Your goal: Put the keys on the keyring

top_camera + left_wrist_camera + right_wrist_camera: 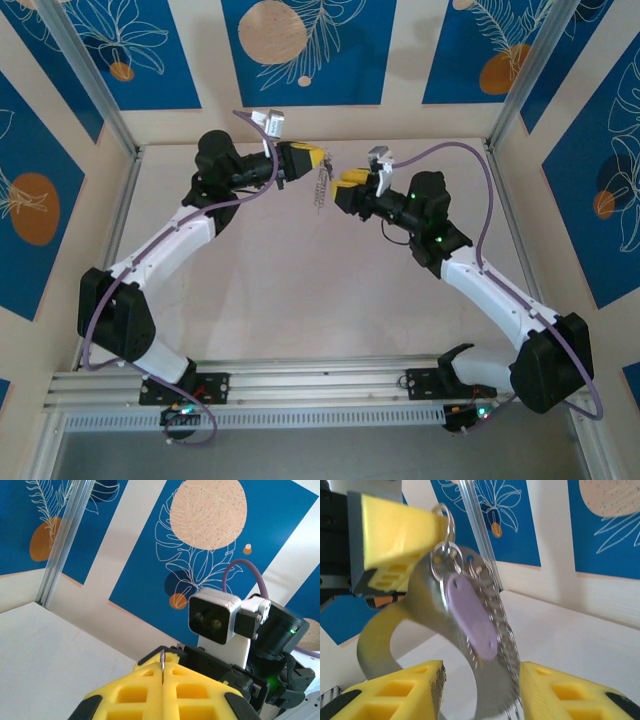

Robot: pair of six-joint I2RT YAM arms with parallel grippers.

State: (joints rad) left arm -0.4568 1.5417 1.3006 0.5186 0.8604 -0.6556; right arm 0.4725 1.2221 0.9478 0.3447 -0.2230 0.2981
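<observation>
Hanging below the tips of the left end effector (pixel 320 164), the keyring (pixel 320 190) was held clear of the desk (pixel 300 300). The yellow pads (pixel 212 682) of that end effector were pressed together, and a thin sliver of metal was pinched in the seam between them. In the right wrist view a small wire ring (pixel 445 520) was gripped at the pad tip, and the grey loop was hung beneath it. The key (pixel 472 617), with its lilac head, was laid against the front of the loop, and a fine chain (pixel 506 630) was draped just beside it. The right end effector (pixel 347 182) was pointed at the left one, its tips just beside the keyring. Its jaws were parted to a moderate width, and the lower end of the loop was placed between the two fingers (pixel 540 680); no contact with either could be made out.
</observation>
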